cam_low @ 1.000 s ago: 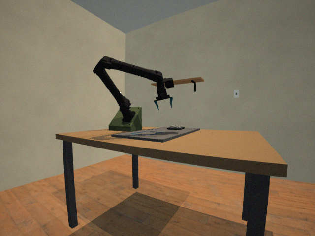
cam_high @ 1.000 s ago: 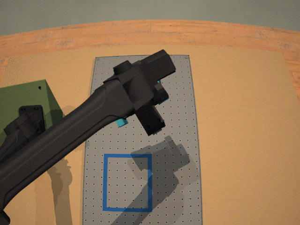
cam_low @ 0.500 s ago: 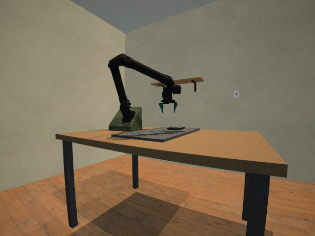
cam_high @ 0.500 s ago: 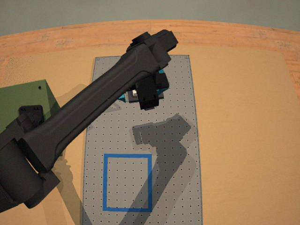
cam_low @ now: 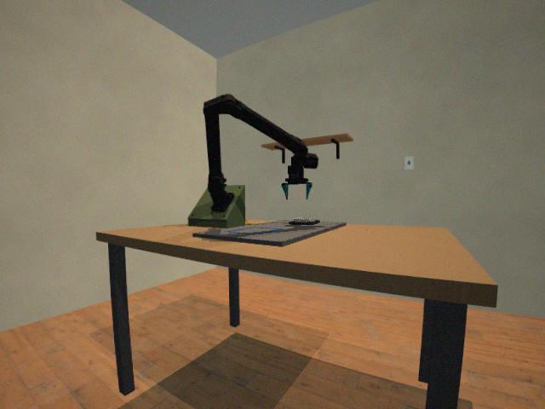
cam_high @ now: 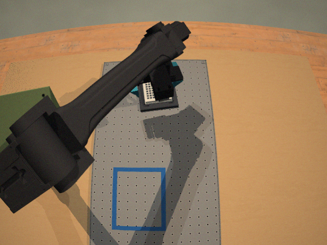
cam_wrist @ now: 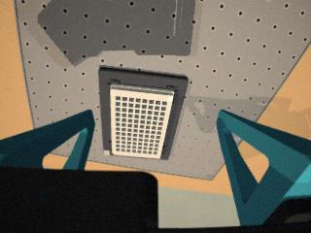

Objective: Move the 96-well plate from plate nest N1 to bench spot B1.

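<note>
One table [cam_low: 396, 250] carries one grey perforated deck [cam_high: 190, 163]. The single arm [cam_high: 105, 92] reaches from the near left to the far end, wrist pointing down. One blue taped outline [cam_high: 114, 200] lies near. One dark nest [cam_wrist: 104, 116] holds the one 96-well plate [cam_wrist: 141, 120]. The gripper [cam_low: 296, 189] hangs well above it, fingers spread wide, holding nothing

1. The deck [cam_high: 190, 147] lies on the tabletop [cam_high: 263, 158].
2. The plate nest [cam_wrist: 181, 83] sits on the deck's far end, with the 96-well plate [cam_wrist: 140, 120] in it.
3. The taped outline [cam_high: 114, 200] lies on the deck's near end, well apart from the nest.
4. The arm's base [cam_low: 232, 206] stands on the tabletop, left of the deck.
5. The tool [cam_low: 296, 190] hangs spread wide above the plate, not touching it.
6. A wall shelf [cam_low: 325, 140] hangs behind the arm.
</note>
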Robot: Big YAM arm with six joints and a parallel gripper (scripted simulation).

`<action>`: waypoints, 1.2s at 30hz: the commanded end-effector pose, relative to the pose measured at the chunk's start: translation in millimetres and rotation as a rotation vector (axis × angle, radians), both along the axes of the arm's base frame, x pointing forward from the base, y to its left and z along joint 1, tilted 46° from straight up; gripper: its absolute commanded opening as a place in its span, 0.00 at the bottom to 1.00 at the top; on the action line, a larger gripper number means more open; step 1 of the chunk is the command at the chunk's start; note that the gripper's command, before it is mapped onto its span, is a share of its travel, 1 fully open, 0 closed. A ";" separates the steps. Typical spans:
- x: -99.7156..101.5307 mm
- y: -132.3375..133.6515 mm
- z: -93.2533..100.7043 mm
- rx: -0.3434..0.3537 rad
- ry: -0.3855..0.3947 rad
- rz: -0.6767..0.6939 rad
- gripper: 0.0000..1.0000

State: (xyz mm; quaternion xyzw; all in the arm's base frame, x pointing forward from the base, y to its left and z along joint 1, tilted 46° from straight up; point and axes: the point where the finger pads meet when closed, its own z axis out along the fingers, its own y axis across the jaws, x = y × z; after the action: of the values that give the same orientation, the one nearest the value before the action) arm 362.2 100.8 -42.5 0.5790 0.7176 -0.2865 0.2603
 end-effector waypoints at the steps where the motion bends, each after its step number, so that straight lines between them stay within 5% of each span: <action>1: 16.2 31.7 -11.8 0.030 -0.044 0.035 1.00; 17: 22.1 64.3 -75.8 0.027 -0.004 0.076 1.00; 18: 6.8 42.7 -80.5 0.007 -0.097 -0.083 1.00; 20: 7.6 46.3 -87.7 0.007 -0.097 -0.083 1.00; 36: 7.6 46.3 -87.7 0.007 -0.097 -0.083 1.00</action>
State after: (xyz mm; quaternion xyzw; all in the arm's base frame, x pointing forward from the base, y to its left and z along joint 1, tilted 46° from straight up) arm 369.2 141.0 -123.2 0.5509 0.7388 -0.2962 0.2510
